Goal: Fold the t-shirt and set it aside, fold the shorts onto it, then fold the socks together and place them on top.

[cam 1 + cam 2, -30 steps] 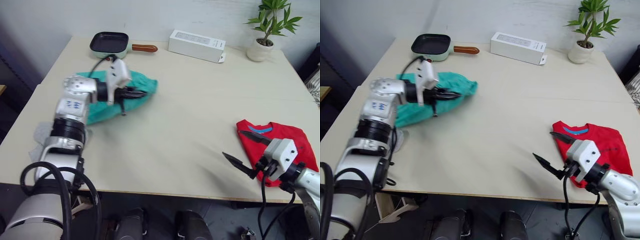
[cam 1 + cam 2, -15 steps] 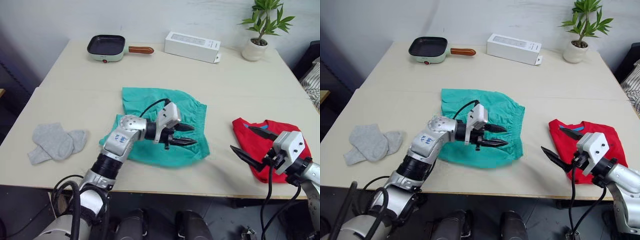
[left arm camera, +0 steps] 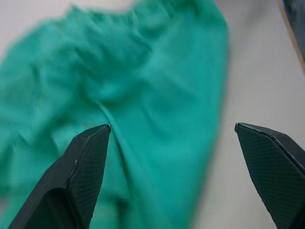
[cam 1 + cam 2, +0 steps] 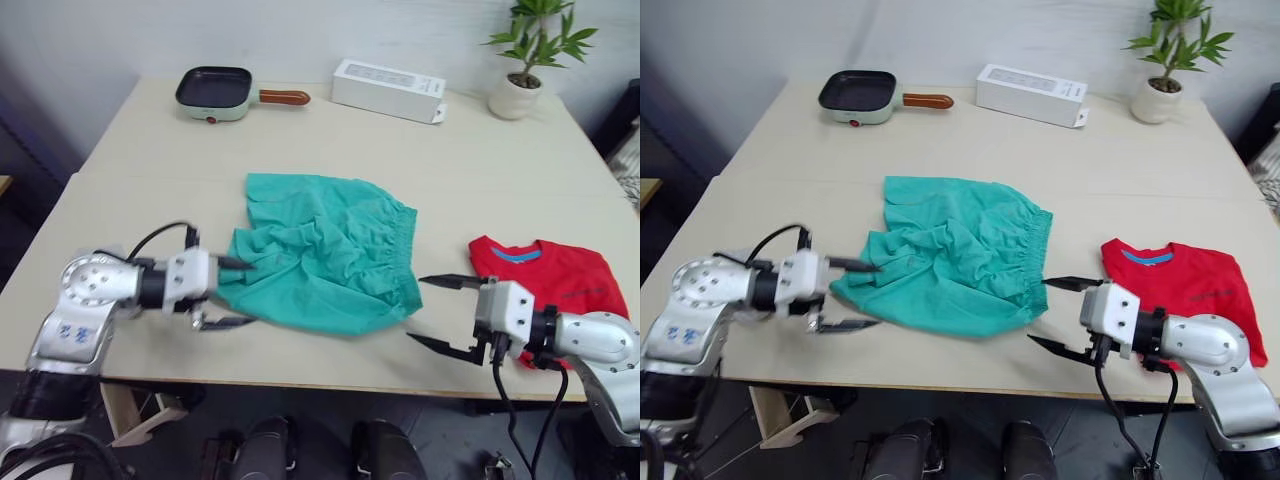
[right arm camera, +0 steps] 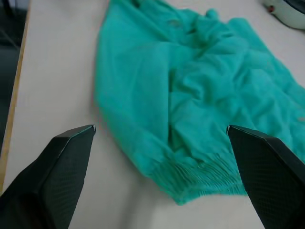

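progress: t-shirt [image 4: 555, 292] looks folded and parked; shorts [image 4: 325, 260] not folded yet; socks not started, judging by the layout.
landmark: shorts, near the middle of the bench [image 4: 420, 170].
shorts look: teal, spread out but rumpled, creases bunched toward the centre, gathered waistband along the edge facing the t-shirt.
t-shirt look: red, compact flat packet, blue neckband showing, small dark print; lies to the robot's right of the shorts, apart from them, by the bench's front edge.
left claw [image 4: 232, 293]: open, empty, one finger over the left edge of the shorts, the other just off the cloth.
right claw [image 4: 446, 315]: open, empty, just off the shorts' right front corner, between shorts and t-shirt.
next (judgement): pinch both side edges, fold shorts, move onto t-shirt.
risk: loose fabric may bunch on pickup.
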You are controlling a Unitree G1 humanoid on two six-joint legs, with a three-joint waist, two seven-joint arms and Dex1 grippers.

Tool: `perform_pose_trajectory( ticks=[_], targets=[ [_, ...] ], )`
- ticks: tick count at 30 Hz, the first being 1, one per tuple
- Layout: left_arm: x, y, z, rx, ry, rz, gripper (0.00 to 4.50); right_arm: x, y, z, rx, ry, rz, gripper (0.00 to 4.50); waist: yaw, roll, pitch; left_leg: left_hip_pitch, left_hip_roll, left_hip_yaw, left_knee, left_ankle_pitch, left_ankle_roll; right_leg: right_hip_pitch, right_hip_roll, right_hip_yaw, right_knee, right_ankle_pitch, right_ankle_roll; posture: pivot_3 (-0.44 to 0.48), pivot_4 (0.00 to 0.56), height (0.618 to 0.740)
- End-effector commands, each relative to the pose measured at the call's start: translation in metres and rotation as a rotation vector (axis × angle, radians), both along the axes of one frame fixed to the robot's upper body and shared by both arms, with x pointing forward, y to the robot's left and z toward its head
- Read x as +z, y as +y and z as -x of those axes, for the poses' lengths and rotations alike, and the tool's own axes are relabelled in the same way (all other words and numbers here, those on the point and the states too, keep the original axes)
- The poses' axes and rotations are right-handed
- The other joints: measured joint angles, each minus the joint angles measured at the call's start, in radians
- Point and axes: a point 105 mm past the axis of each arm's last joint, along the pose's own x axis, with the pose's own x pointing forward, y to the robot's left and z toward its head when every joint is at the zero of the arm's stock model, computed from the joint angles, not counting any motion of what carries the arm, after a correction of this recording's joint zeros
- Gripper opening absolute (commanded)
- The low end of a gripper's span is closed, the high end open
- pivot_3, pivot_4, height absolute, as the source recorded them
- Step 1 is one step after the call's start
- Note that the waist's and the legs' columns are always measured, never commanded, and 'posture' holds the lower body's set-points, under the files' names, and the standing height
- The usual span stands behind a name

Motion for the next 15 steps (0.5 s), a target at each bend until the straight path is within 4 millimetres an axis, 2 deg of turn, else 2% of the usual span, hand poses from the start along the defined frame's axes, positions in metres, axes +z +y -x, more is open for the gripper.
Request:
perform_pose_trajectory(
  ticks=[1,4,8,12,15],
  targets=[
    [0.001,0.014,0.011,-0.009,-0.093,-0.036,4.38,-0.005,0.007,-0.004,0.083,-0.091,0.087,4.5,0.004,0.001,0.001,-0.001,-0.001,0.0,0.0,0.0,0.001,0.0,-0.001,0.0,-0.001,0.0,0.0,0.0,0.15,0.74],
    [0.004,0.019,0.015,0.036,-0.114,0.007,4.38,-0.013,0.01,-0.012,0.131,-0.146,0.164,4.5,0.01,0.001,0.001,-0.001,-0.001,-0.001,0.0,-0.001,0.001,0.001,-0.002,0.0,-0.003,0.002,0.002,0.0,0.15,0.74],
    [-0.005,0.014,0.014,0.038,-0.113,0.014,4.38,-0.024,0.011,-0.022,0.156,-0.156,0.21,4.5,0.005,0.002,0.001,-0.001,-0.002,-0.001,-0.001,-0.001,0.001,0.0,-0.001,-0.001,-0.002,0.002,0.003,0.0,0.15,0.74],
    [-0.016,0.008,0.001,0.026,-0.148,-0.017,4.42,-0.027,0.012,-0.036,0.14,-0.189,0.243,3.21,-0.002,0.003,0.002,-0.001,-0.002,0.0,0.0,0.0,0.002,0.0,0.0,-0.003,0.002,0.002,0.003,0.0,0.15,0.74],
    [-0.015,0.008,-0.015,0.036,-0.218,-0.051,4.42,-0.022,0.015,-0.046,0.127,-0.233,0.251,2.09,-0.004,0.003,0.002,-0.001,-0.002,0.0,0.0,0.003,0.006,0.0,0.0,-0.003,0.003,0.002,0.003,0.0,0.15,0.74]
  ],
)
